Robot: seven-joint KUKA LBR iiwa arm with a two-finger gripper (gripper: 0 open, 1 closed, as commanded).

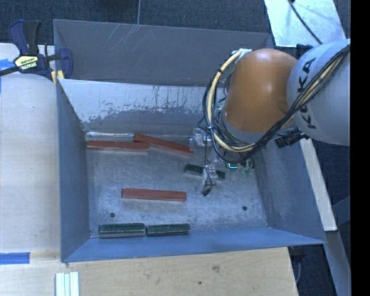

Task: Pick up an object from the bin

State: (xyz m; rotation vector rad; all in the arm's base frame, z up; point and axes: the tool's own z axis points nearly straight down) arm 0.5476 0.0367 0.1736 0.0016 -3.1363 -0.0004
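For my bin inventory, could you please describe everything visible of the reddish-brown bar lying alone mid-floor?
The reddish-brown bar is long, slim and straight-edged, with a matt face; wood or plastic, I cannot tell. It looks whole. It lies flat on the bin floor, lengthwise across the view, its right end slightly nearer the front. Nothing else touches it: the claw hangs just off its right end, and two dark green bars lie apart by the front wall.

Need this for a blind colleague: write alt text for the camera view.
The arm's gripper hangs low in the grey bin, just right of the central red-brown bar. Two more red-brown bars lie at the back, two dark green bars along the front.
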